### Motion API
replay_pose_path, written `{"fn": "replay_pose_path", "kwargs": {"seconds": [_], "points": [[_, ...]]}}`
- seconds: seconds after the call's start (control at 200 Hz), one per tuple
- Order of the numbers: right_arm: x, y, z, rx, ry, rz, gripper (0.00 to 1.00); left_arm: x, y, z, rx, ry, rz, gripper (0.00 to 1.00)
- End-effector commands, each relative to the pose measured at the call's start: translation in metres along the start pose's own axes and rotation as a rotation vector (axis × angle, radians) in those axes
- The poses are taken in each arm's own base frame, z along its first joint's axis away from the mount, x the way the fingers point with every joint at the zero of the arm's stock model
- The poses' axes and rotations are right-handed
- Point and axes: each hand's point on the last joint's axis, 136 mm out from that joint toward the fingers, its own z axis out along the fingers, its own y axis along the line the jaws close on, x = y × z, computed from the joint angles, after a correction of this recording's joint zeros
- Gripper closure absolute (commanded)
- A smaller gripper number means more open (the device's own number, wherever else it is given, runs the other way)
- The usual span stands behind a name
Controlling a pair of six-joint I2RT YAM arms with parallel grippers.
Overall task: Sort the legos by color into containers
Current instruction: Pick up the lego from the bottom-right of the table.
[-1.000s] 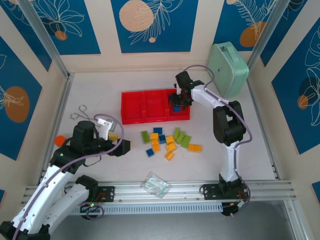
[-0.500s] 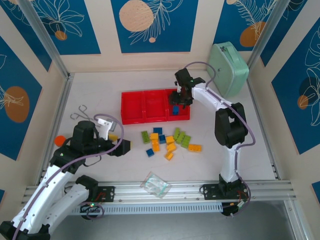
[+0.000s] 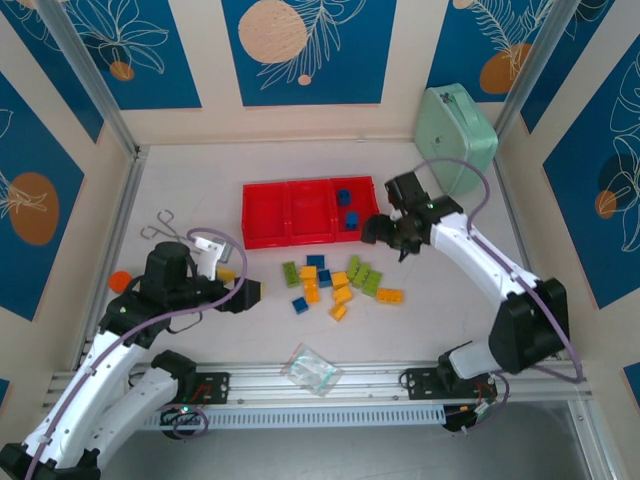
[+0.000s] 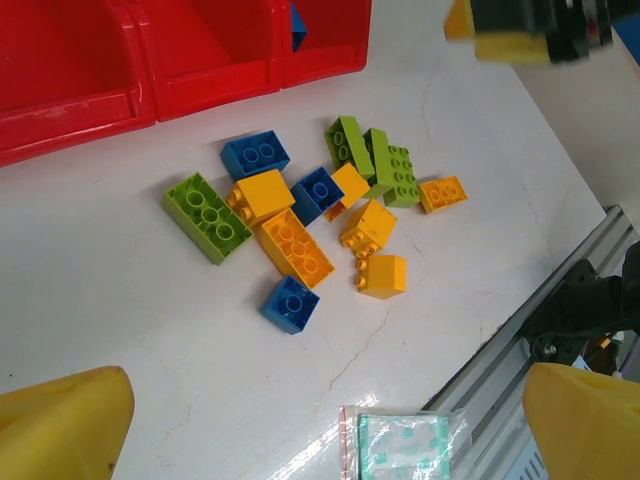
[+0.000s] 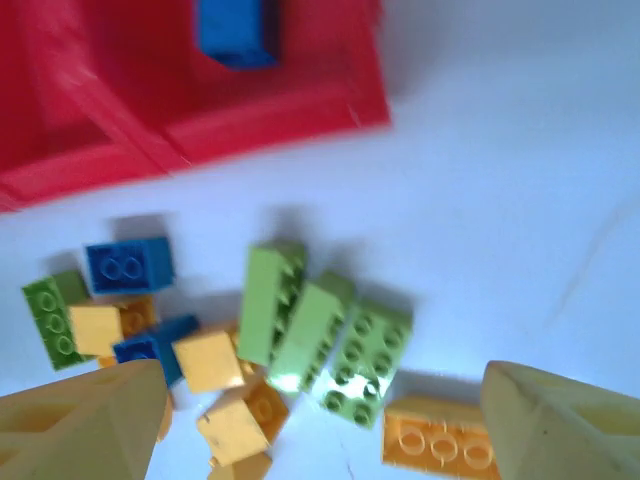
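Lime, orange and blue legos (image 3: pixel 338 282) lie touching, so the empty right gripper (image 3: pixel 388 238), jaws apart, may pinch two or scatter neighbours; the left gripper (image 3: pixel 252 293) hangs spread wide too.

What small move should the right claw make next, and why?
I would probably bring the right claw, which is open and empty, down over the loose blue brick. The right bin holds two blue legos, so blue seems to go there, and this brick lies unsorted nearby.

left gripper (image 3: pixel 245 291) spread wide, right gripper (image 3: pixel 388 237) parted
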Motion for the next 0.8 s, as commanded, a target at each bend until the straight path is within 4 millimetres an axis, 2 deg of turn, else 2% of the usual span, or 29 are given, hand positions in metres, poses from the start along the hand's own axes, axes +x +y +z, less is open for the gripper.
{"fn": "replay_pose_path", "kwargs": {"seconds": [0.0,0.115,0.14,0.185,0.24,0.375,0.485,0.6,0.685,0.795], "points": [[0.048,-0.028,0.002,0.045,0.073,0.224,0.16,0.004,-0.006,-0.001,0.030,0.011,0.034,0.01],[0.080,-0.045,0.006,0.041,0.026,0.445,0.16,0.004,-0.007,-0.001,0.033,0.013,0.036,0.01],[0.083,-0.046,0.007,0.037,0.005,0.481,0.11,0.004,-0.007,-0.001,0.033,0.012,0.037,0.01],[0.087,-0.046,0.007,0.027,-0.029,0.543,0.05,0.004,-0.007,-0.001,0.032,0.013,0.035,0.01],[0.090,-0.051,0.005,0.047,-0.065,0.636,0.05,0.004,-0.007,-0.001,0.033,0.013,0.036,0.01],[0.086,-0.058,-0.001,0.120,-0.141,0.734,0.07,0.005,-0.007,0.000,0.036,0.014,0.036,0.01],[0.083,-0.058,0.003,0.174,-0.142,0.717,0.10,0.005,-0.007,-0.001,0.036,0.015,0.036,0.01],[0.080,-0.056,0.014,0.199,-0.122,0.606,0.11,0.004,-0.007,-0.001,0.035,0.012,0.035,0.01],[0.089,-0.064,0.021,0.230,-0.080,0.611,0.12,0.004,-0.007,-0.001,0.037,0.010,0.037,0.01],[0.105,-0.073,0.028,0.237,-0.050,0.719,0.18,0.005,-0.008,-0.001,0.040,0.012,0.037,0.01]]}}
